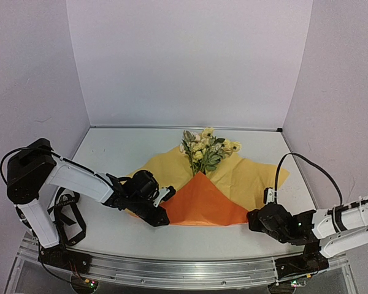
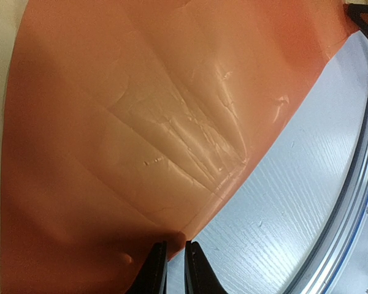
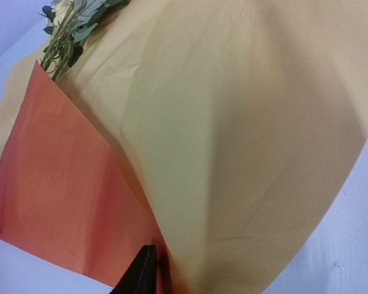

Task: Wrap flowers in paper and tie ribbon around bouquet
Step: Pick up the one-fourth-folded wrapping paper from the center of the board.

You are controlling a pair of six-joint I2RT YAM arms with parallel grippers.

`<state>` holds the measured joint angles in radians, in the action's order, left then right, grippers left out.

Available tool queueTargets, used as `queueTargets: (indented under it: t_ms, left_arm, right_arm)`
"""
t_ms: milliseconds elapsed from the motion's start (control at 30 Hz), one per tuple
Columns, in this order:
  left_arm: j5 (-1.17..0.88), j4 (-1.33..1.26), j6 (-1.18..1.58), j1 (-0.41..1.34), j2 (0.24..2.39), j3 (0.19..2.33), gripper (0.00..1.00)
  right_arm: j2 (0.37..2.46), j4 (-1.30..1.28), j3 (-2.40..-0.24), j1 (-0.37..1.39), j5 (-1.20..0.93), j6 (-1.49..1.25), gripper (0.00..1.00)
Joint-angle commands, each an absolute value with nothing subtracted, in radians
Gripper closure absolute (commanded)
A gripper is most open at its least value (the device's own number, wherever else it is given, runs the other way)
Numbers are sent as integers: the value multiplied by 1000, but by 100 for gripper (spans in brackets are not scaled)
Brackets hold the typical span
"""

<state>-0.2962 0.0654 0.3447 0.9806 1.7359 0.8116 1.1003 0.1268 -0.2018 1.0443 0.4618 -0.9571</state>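
The pale table (image 1: 110, 147) is carrying the folded paper (image 1: 203, 201); the flowers (image 1: 206, 147) are lying at the paper's far edge, blossoms overhanging it.

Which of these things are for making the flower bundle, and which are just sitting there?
For the job: small bunch of pale yellow flowers with green leaves; big orange paper sheet with pale yellow backing.
Just there: white table; silver metal rail along the near edge.
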Motion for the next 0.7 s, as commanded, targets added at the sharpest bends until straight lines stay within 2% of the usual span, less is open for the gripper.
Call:
queueTargets:
  t_ms: [0,67,300,467,667]
  left_arm:
    - [-301,63,339,977,1758,828,87]
    - [-306,65,336,977,1753,832,87]
    - [-276,116,284,993,1708,916,83]
    - [-235,167,211,1027,1718,1033,81]
    - [-222,226,97,1094,1863,1189,84]
  right_arm:
    - [1063,150,-184,1051,515,-961,75]
    - [1066,148,-194,1051,501,-951,82]
    - [1065,99,-252,1053,442,-906,97]
    - [1032,31,-289,1056,427,-871,100]
    - [1026,-21,-343,1060,389,-833,100]
